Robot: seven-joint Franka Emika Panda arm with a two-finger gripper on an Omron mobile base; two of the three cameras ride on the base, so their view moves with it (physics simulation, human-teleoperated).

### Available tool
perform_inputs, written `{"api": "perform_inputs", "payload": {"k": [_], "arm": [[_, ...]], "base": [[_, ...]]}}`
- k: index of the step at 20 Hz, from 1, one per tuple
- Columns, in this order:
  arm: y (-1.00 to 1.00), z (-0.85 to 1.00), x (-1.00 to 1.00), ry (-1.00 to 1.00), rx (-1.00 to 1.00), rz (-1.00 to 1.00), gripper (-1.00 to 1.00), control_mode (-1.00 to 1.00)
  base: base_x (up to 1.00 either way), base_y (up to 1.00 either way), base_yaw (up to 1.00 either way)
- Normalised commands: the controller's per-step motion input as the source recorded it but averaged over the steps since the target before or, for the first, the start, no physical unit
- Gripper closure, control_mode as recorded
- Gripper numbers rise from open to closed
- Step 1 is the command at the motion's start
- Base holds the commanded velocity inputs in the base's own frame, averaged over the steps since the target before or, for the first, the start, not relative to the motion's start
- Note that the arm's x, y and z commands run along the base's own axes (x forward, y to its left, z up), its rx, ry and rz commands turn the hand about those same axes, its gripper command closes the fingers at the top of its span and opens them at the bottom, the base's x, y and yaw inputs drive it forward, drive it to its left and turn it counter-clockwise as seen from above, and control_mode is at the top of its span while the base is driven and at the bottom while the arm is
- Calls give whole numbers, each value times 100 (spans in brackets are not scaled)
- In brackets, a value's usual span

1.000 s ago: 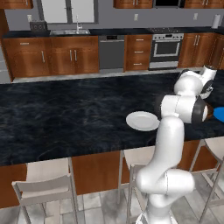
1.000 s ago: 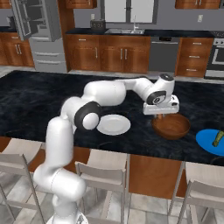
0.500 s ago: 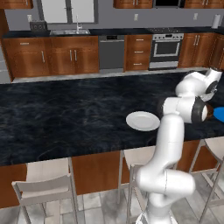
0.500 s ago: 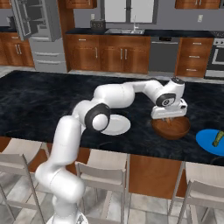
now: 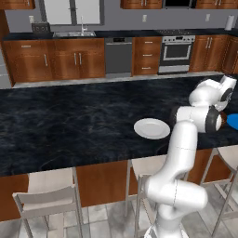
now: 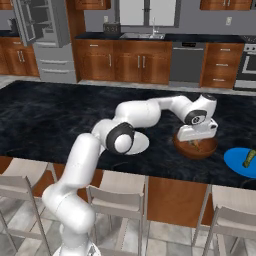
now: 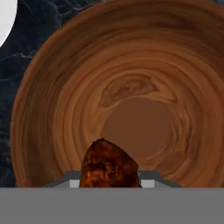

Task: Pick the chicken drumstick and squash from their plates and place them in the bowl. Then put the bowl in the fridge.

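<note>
The reddish-brown bowl (image 6: 196, 149) stands on the dark island counter, to the right of the white plate (image 6: 139, 145). My gripper (image 6: 198, 138) hangs just over the bowl, shut on the chicken drumstick (image 7: 109, 164), which dangles brown-orange above the bowl's inside (image 7: 135, 87). My fingertips show on either side of the meat. The dark green squash (image 6: 248, 158) lies on the blue plate (image 6: 239, 162) further right, apart from the gripper. The white plate (image 5: 151, 128) lies bare, and an edge of the blue plate (image 5: 233, 122) peeks out past the arm.
The grey fridge (image 6: 42, 37) stands at the back left with its door open. Stools (image 6: 117, 200) line the counter's near edge. Cabinets, sink and oven (image 5: 176, 51) run along the far wall.
The gripper has carried the drumstick rightward and lowered it over the bowl. The plates, squash and bowl have stayed put.
</note>
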Motion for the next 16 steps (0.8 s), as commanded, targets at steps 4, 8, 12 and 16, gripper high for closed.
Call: {"api": "perform_inputs", "payload": {"k": [4,8,12,16], "arm": [[0,-15,2,6,1,2,100,-100],[0,-12,0,7,3,1,100,-100],[0,-7,0,6,3,0,100,-100],[0,-5,0,6,0,0,-100,-100]], "base": [[0,0,0],[0,0,0],[0,0,0],[0,0,0]]}}
